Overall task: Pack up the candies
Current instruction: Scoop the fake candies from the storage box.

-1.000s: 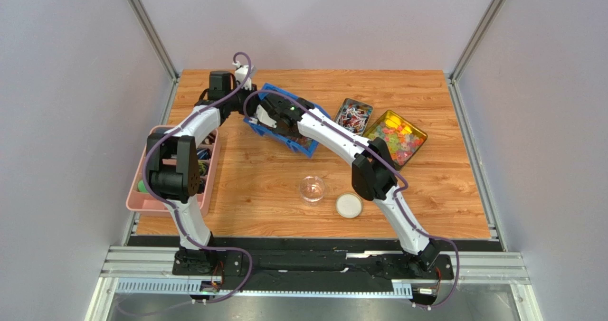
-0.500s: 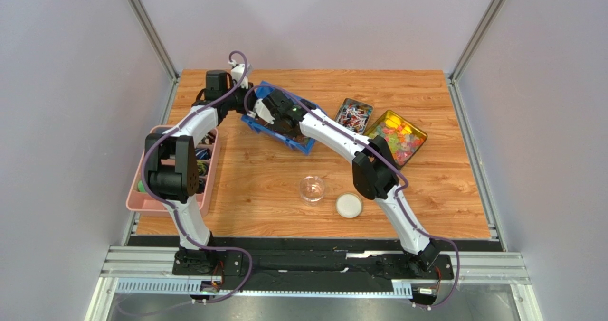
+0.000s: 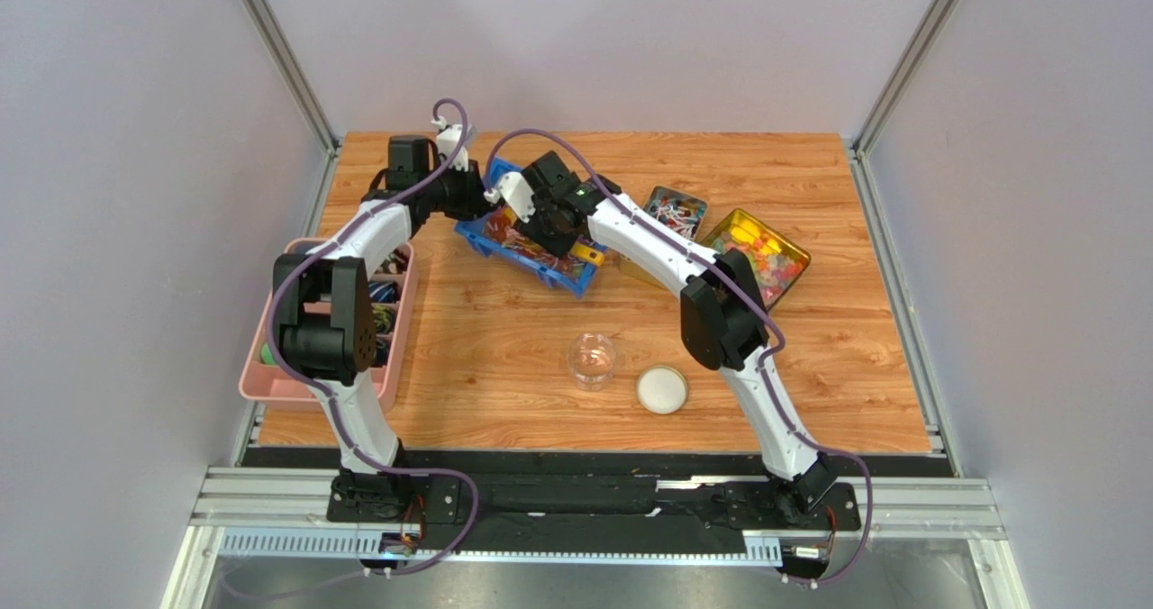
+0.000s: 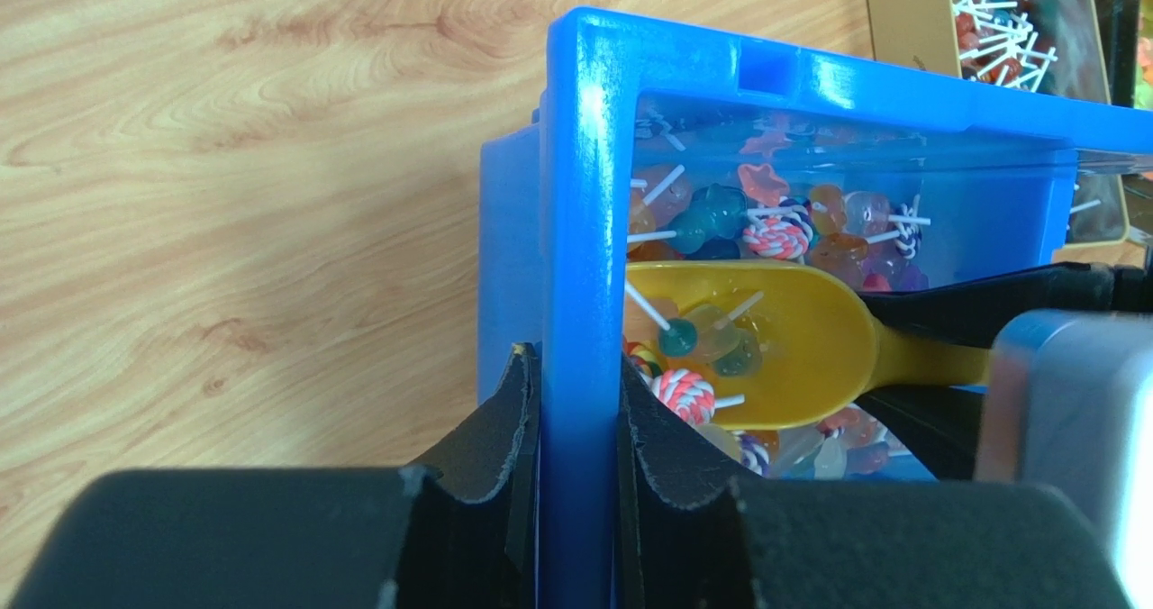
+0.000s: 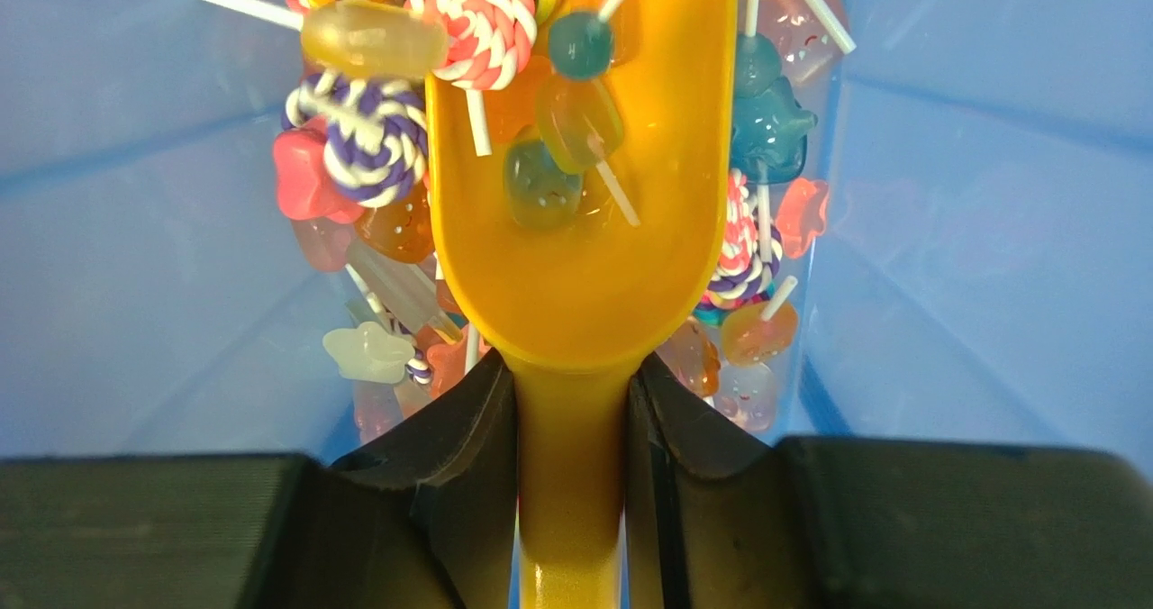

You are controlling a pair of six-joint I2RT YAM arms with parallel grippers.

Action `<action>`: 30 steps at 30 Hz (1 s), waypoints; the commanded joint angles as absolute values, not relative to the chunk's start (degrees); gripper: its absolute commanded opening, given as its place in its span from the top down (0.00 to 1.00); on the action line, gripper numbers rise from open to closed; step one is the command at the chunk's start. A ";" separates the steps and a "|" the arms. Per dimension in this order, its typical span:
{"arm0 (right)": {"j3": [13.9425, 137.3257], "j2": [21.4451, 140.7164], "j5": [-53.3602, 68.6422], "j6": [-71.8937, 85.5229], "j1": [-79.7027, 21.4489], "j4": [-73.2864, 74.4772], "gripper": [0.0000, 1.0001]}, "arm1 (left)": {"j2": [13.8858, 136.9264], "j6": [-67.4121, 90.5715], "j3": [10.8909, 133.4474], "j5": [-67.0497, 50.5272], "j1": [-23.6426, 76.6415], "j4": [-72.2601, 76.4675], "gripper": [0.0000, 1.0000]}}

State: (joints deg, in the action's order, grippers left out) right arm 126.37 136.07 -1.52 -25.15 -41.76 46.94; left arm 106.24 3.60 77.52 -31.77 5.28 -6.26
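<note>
At the left edge of the top view, a pink tray [image 3: 287, 390] sits by the left arm. Upper centre, the left gripper [image 4: 578, 379] is clamped on the blue bin [image 4: 579, 163] wall, one finger inside and one outside. The candies [image 4: 778, 231], small lollipops on white sticks plus jelly pieces, lie in that bin. The right gripper [image 5: 571, 393] is squeezed on the handle of the yellow scoop [image 5: 596, 271]; its bowl is in the bin with a few candies in it. Lower centre are a clear cup [image 3: 592, 358] and, near it, a white lid [image 3: 661, 390]. At right are a small tin [image 3: 677, 208] and a gold tin [image 3: 774, 251] of coloured sweets.
</note>
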 commanded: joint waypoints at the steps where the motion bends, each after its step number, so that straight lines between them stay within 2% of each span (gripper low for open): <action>1: 127.08 133.86 6.65 -21.10 -39.91 39.28 1.00 | 98.88 13.44 81.21 -55.37 6.68 -6.86 1.00; 7: 127.62 132.02 14.23 -19.60 -37.53 41.31 1.00 | 100.02 14.06 81.56 -57.83 4.84 -7.56 1.00; 13: 127.44 130.61 16.08 -19.60 -36.21 41.84 1.00 | 101.68 11.34 83.93 -56.78 4.22 -12.47 1.00; 18: 127.88 130.60 11.79 -19.34 -36.30 40.70 1.00 | 103.18 7.39 86.83 -53.09 4.22 -19.41 1.00; 30: 125.95 132.45 0.53 -21.71 -38.58 37.01 1.00 | 107.40 4.22 93.34 -53.09 4.66 -31.11 1.00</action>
State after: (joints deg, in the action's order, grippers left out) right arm 126.34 132.00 10.72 -21.06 -38.72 46.96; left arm 109.49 -0.84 89.58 -38.46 2.87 -23.16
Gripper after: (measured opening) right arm 0.310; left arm 0.227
